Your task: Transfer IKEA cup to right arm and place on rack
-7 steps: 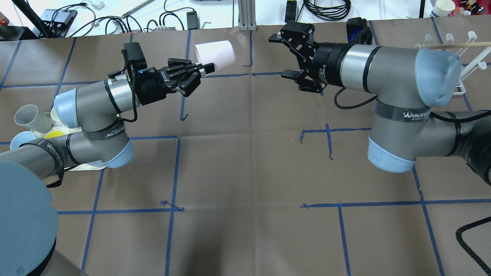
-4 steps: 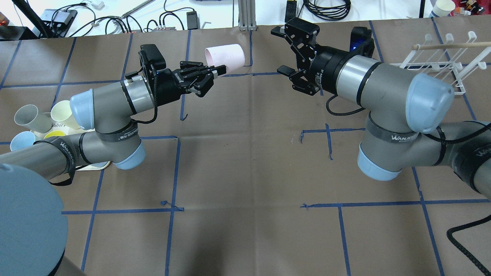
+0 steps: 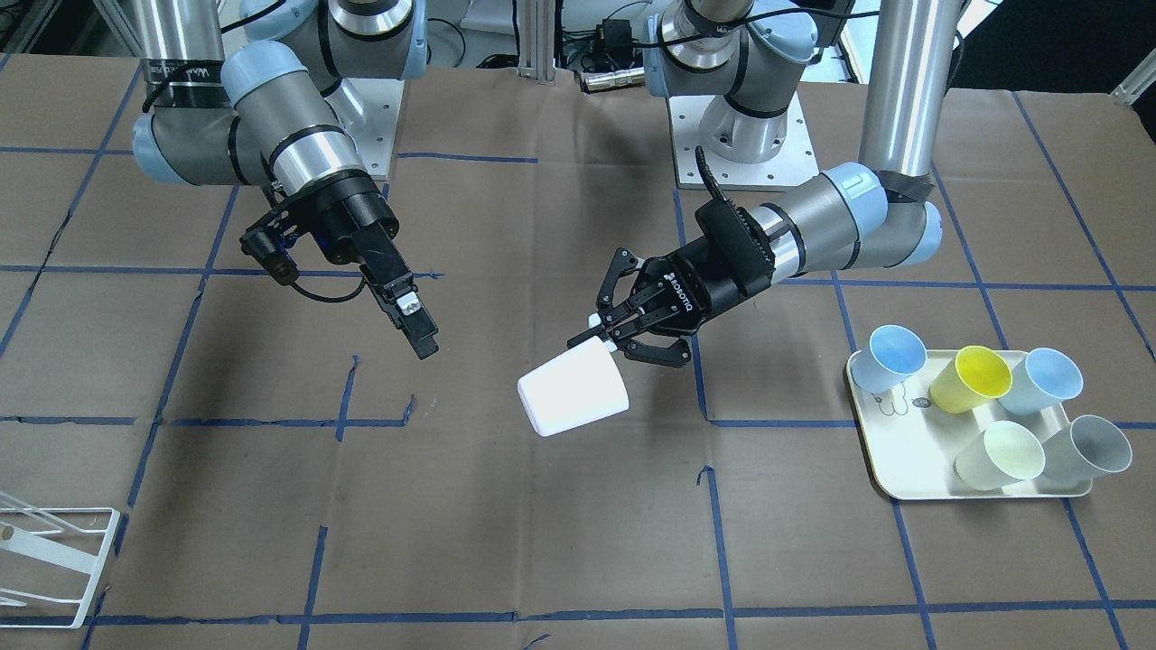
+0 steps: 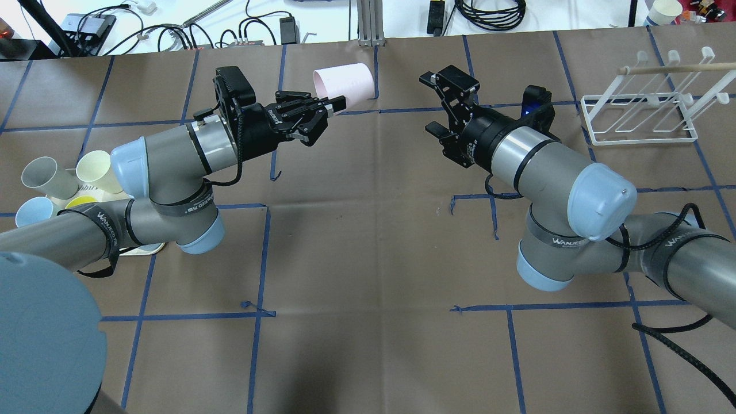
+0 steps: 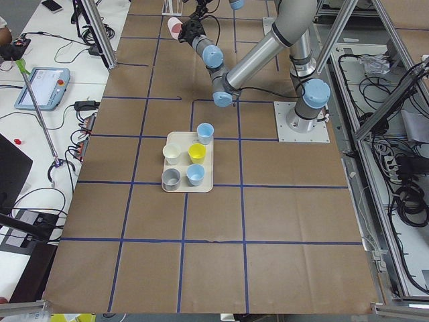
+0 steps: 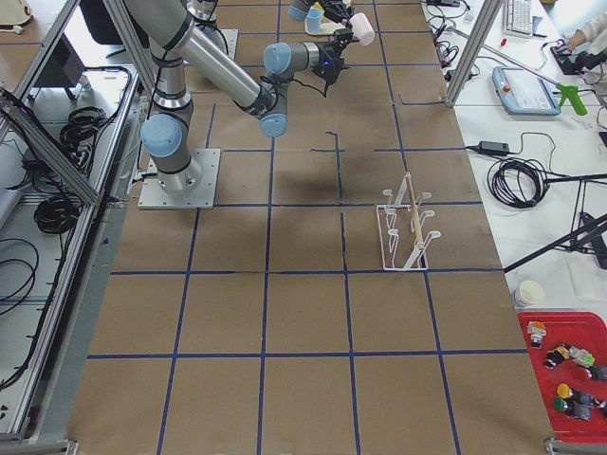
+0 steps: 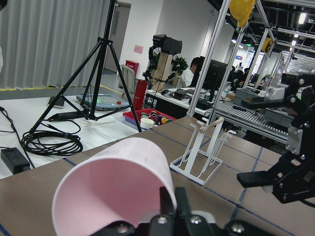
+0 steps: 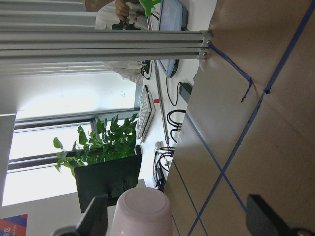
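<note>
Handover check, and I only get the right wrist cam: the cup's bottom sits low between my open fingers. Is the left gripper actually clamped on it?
Observer: Yes. In the overhead view the left gripper is shut on the cup, pinching it at the rim. The cup lies sideways, raised off the table.
Operator: Any contact with my side yet?
Observer: No. The right gripper is apart from the cup, and table surface shows between them.
Operator: Where's the rack?
Observer: The rack stands upright near the table's far right corner in the overhead view. No cup is on it.
</note>
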